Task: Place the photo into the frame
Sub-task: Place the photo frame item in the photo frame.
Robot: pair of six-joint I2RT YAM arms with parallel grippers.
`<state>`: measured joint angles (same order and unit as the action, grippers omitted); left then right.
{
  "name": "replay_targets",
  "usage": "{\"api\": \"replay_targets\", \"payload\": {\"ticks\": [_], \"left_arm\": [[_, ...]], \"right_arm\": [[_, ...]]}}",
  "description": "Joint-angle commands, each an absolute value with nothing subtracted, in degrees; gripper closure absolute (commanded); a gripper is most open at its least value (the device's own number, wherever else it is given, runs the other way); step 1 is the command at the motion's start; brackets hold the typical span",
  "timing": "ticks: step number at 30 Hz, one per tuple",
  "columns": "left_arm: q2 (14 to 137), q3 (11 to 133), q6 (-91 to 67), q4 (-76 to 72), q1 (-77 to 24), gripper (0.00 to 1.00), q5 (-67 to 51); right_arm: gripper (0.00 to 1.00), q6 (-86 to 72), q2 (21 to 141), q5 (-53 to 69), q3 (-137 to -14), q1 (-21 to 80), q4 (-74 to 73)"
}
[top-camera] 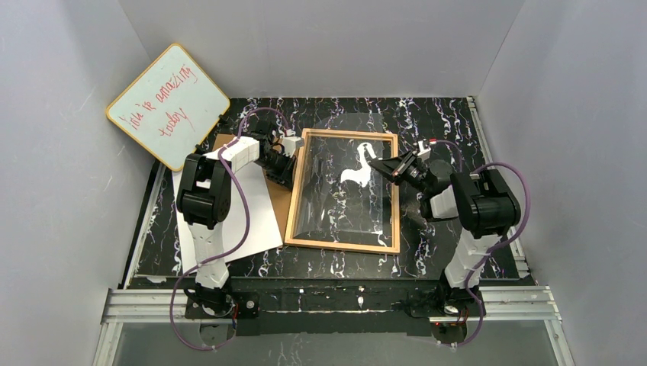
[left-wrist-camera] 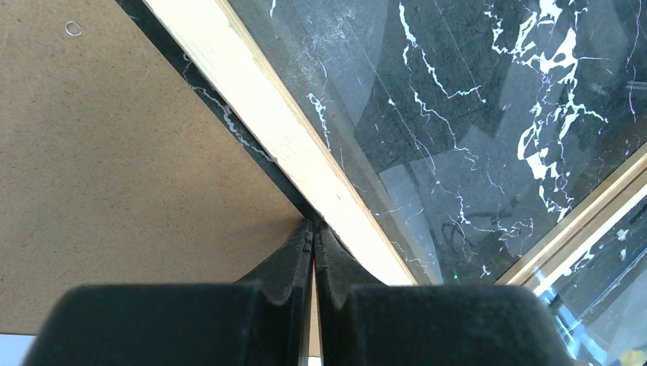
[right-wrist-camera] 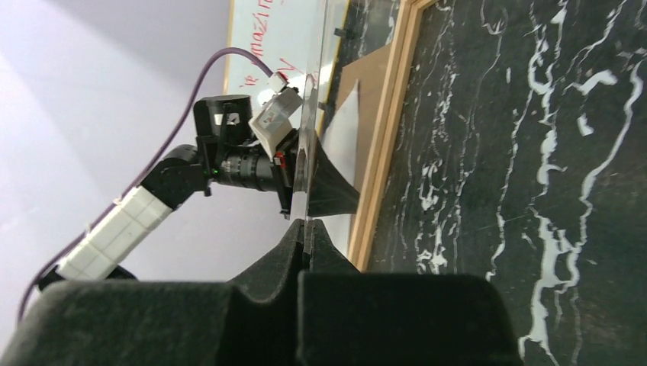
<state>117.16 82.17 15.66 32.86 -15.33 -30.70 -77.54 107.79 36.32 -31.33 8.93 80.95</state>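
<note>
Reaching inward from both sides, the 2 arms meet over the middle of the black marbled table (top-camera: 450, 122). The left arm bends at the elbow and stretches low to the right. The left gripper (top-camera: 292, 172) sits just outside the left rail of the frame (top-camera: 343, 246), with its fingers pressed together. The right arm mirrors it, and the right gripper (top-camera: 382, 168) points left over the frame's right half, also closed.

The frame lies flat at the table's center. The photo (top-camera: 263, 221) lies white side up to the left of it, partly under the left arm and overlapping a brown backing board (top-camera: 281, 200). A whiteboard (top-camera: 168, 105) leans in the far left corner.

From overhead, the clear pane (top-camera: 358, 152) shows only as a faint sheen between the 2 grippers. The right wrist camera sees it edge-on as a thin line, pinched between the right fingers (right-wrist-camera: 286, 248) and running up past the left gripper. The left wrist camera shows its own fingertips (left-wrist-camera: 301, 240) shut tight beside the wooden rail, with the board on one side and marble seen through glass on the other. That view does not make the pane's edge clear.
</note>
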Motion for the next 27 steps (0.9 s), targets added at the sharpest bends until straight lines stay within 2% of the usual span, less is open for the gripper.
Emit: {"api": "replay_targets", "payload": {"ticks": [1,9,19,27], "left_arm": [[116.8,80.1,16.4,35.7,-16.5,1.0,-31.2],[116.5,80.0,16.4,35.7,-16.4,1.0,-31.2],[116.6,79.8,16.4,35.7,-16.5,1.0,-31.3],[116.7,80.0,16.4,35.7,-16.4,1.0,-31.5]], "right_arm": [[0.99,-67.5,102.4,38.8,-31.5,7.8,71.6],[0.99,-61.6,100.0,38.2,-33.0,7.6,62.4],[0.99,-57.6,94.6,35.0,-32.5,7.6,55.5],[0.99,-56.4,94.8,34.7,-34.2,7.6,53.1]]}}
